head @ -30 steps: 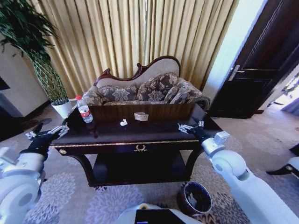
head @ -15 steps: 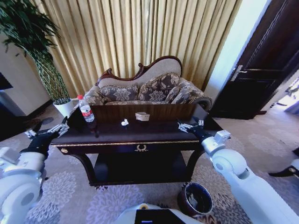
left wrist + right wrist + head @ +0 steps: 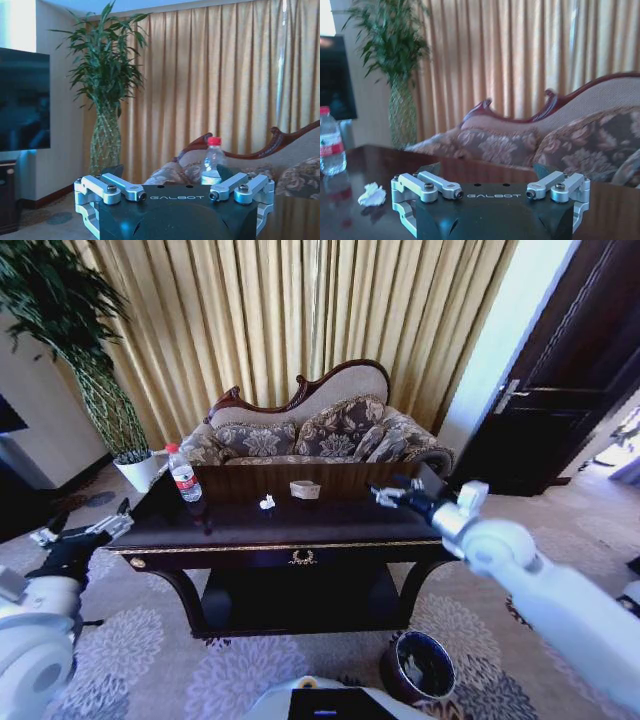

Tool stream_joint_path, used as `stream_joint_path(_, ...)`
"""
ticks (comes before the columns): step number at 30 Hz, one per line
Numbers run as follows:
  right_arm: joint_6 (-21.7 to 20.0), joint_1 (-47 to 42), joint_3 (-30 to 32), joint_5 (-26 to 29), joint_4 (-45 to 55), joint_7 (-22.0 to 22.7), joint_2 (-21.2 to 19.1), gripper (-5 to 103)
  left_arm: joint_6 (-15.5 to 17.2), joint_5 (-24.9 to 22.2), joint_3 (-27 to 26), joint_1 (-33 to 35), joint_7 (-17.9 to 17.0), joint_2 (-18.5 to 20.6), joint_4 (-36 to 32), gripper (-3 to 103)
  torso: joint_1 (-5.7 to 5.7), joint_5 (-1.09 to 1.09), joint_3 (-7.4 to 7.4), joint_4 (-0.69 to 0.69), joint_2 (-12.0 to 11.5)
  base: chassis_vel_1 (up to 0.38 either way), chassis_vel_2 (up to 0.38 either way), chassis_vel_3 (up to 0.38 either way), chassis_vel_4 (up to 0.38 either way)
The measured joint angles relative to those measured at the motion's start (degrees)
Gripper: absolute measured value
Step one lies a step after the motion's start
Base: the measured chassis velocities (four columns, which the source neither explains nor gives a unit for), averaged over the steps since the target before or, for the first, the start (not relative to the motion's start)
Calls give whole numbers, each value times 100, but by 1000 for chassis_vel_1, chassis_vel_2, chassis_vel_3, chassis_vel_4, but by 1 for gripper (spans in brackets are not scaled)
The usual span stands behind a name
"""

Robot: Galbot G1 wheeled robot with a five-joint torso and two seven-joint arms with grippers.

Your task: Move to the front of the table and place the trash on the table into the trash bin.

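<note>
Right jaws (image 3: 388, 493) spread wide, holding nothing, now lifted over the right back part of the counter (image 3: 300, 530), higher and farther in than a moment ago. Left jaws (image 3: 80, 533) also wide open and empty, now off the left end of the counter, pulled back and lower than before. Same open metal fingers (image 3: 442, 189) seen close up in the right wrist view, above the shiny dark top.

Bottle (image 3: 183, 476) standing straight up at the back left of the counter, not moved. Clear plastic, red cap, red label. Small crumpled white paper scrap (image 3: 266, 503) near the middle, a pale beige scrap (image 3: 304, 489) just behind and to its right, maybe boxy in shape, hard to tell from here. Both apart from the jaws.

Counter dark brown, glossy wood, curved legs, gold trim on the front. Round dark maroon trash bin (image 3: 421, 665) on the patterned carpet, below the front right corner.
</note>
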Motion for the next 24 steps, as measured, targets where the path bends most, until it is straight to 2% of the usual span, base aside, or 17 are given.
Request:
stream_joint_path(1,-5,367,-381,19,-144,-16,24,100,-22,13,-28,46,11,-25,0,100,0,0,0,1,0,0,0,0,0)
stream_joint_path(2,-5,367,-381,19,-144,-16,24,100,-22,13,-28,46,11,-25,0,100,0,0,0,1,0,0,0,0,0)
stream_joint_path(4,-25,1235,-1201,30,-474,-37,183,100,-42,21,-64,87,14,-45,0,100,0,2,0,0,0,0,0,0,0)
stream_joint_path(5,-25,1235,-1201,30,-474,-37,183,100,-42,21,-64,87,14,-45,0,100,0,2,0,0,0,0,0,0,0)
stream_joint_path(7,-101,2146,-2105,12,-918,-86,534,100,-48,21,-75,89,14,-51,0,100,1,2,1,1,-1,0,0,0,0)
stream_joint_path(9,-118,2343,-2313,-3,-1048,-126,633,100,-49,21,-77,87,13,-50,0,100,1,0,0,0,0,0,0,0,0)
stream_joint_path(12,-214,2874,-2964,-79,-1471,-260,972,100,-50,11,-111,96,1,-49,0,100,1,2,1,-1,0,0,0,0,0)
stream_joint_path(14,-259,3013,-3121,-100,-1593,-310,1078,100,-50,8,-119,101,2,-53,0,100,1,1,1,-2,-1,0,0,0,0)
stream_joint_path(17,-351,3489,-3619,-261,-2081,-401,1591,100,-50,4,-121,111,0,-84,0,100,1,2,1,0,-1,0,0,0,0)
stream_joint_path(18,-351,3489,-3619,-261,-2081,-401,1591,100,-50,4,-121,111,0,-84,0,100,1,2,1,0,-1,0,0,0,0)
stream_joint_path(21,-552,3762,-3821,-364,-2494,-427,1994,100,-44,4,-110,119,1,-90,0,100,1,0,0,0,-1,0,0,0,0)
stream_joint_path(24,-738,3882,-3901,-495,-2753,-545,2168,100,-33,4,-93,106,7,-77,0,100,1,0,0,-1,-1,0,0,0,0)
